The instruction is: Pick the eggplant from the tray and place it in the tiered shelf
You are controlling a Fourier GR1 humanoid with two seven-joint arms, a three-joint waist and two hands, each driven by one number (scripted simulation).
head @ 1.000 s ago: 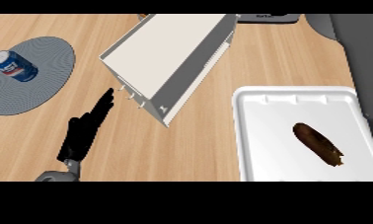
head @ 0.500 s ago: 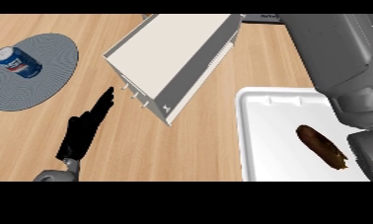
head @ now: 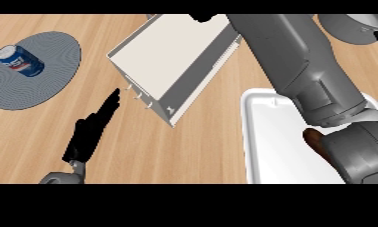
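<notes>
Eggplant [head: 313,140] is lying in the tray [head: 260,131] at lower right, mostly hiding under your right forearm and well down-right of the right hand [head: 201,17] at top centre, whose state you cannot tell, while the left hand [head: 90,135] is resting flat-fingered at lower left, farther off.

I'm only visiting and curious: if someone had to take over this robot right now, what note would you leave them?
Left hand: open, fingers straight, holding nothing, on the near left of the tiered shelf.
Right hand: only a black sliver shows at the view's top edge, by the shelf's far end. Whether it is open or shut cannot be told. The right forearm crosses over the tray.
Eggplant: lies on the white tray, partly hidden by that forearm.
Done: nothing; the eggplant is not yet picked.
Left: grasp the eggplant, carry it to the shelf and set it inside.
</notes>
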